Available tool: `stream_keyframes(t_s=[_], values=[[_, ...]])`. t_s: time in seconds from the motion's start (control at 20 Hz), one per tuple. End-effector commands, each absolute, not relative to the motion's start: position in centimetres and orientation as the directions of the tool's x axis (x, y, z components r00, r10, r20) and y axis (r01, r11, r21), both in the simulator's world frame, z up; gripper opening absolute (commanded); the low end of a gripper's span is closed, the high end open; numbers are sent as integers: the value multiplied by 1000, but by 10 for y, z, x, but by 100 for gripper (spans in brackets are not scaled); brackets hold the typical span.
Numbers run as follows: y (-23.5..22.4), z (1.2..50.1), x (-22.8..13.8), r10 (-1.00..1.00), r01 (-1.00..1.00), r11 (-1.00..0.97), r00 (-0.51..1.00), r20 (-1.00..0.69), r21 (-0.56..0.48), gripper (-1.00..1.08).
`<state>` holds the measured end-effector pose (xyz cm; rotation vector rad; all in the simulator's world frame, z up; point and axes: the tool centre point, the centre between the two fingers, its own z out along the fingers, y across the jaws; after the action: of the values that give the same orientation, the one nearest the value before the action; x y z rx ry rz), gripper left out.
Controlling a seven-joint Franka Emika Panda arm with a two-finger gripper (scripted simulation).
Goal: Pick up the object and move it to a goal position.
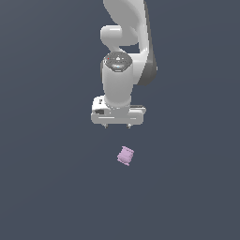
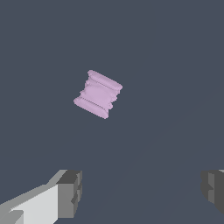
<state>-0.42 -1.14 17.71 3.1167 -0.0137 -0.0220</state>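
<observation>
- Plainly, the approach step is in hand: the pincer (image 1: pixel 117 125) hangs above the dark counter (image 1: pixel 47 187), its fingers spread wide apart and holding nothing.
- The object (image 1: pixel 125 155), a small pink-lilac lump, lies alone on the counter, apart from the pincer and turned askew.
- In the wrist view the object (image 2: pixel 98 94) sits ahead of the fingertips (image 2: pixel 70 193), not between them.
- Next, I judge, the pincer must shift over the object, rotate to match its tilt, then descend before closing.
</observation>
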Motion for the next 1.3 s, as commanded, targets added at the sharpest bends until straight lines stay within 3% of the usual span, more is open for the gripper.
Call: stream_keyframes(t_s=[0.0,0.6,1.25], values=[[-11,177,-4,-9,-9,-1000,1000,-14,25,100],[27,184,-1,66,66,-998,998,-8,11,100],[27,161,21,-84,-84,-996,996,-6,4,100]])
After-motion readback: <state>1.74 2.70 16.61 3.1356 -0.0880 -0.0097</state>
